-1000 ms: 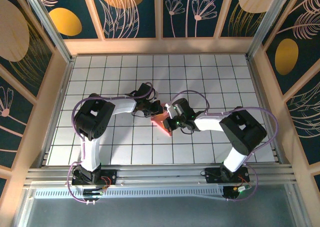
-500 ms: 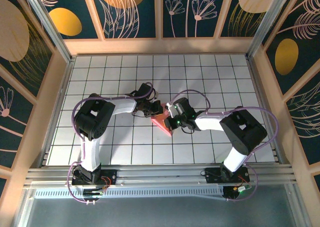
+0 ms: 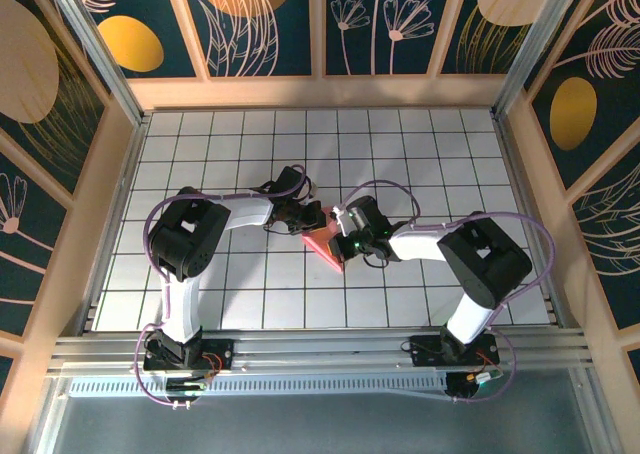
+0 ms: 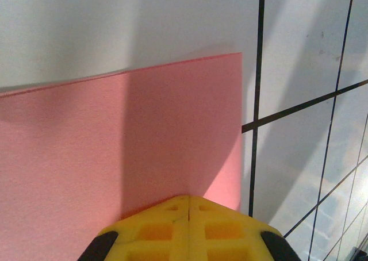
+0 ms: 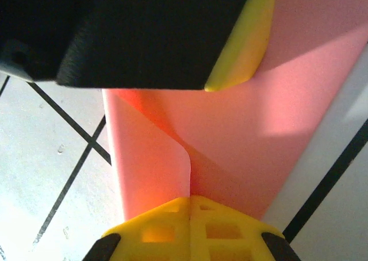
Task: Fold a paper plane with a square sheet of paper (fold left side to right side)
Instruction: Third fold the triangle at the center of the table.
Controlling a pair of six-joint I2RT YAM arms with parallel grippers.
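Step, as we read it: flattening a fold, not a pick. Left fingers are closed tip to tip with nothing between them and sit on the sheet. Right fingers are also closed and empty, on the sheet's opposite side, so the two sets face each other across it.

Sheet lies on the white tiled surface, partly folded. In the right wrist view a flap overlaps the lower layer. Its corner curls up just ahead of the right fingers, so the crease isn't set imo.

How we'd do it well:
- Use the left fingers as the anchor, pressing straight down with no drag. Paper is thin and will prob skate on the tiles.
- Run the right fingers along the flap from the fold line outward, and flatten the curled corner last.
- Check flap edge vs sheet edge before pressing hard; a skewed crease carries into later folds.
- Go low force and slow, since closed tips can scuff or tear the sheet.

Orientation (top view): sheet reads as a wedge. Its narrow end points to the near edge of the surface, skewed slightly toward the right arm's side. Long axis runs far to near w/ that tilt. Can't tell the exact layer count.
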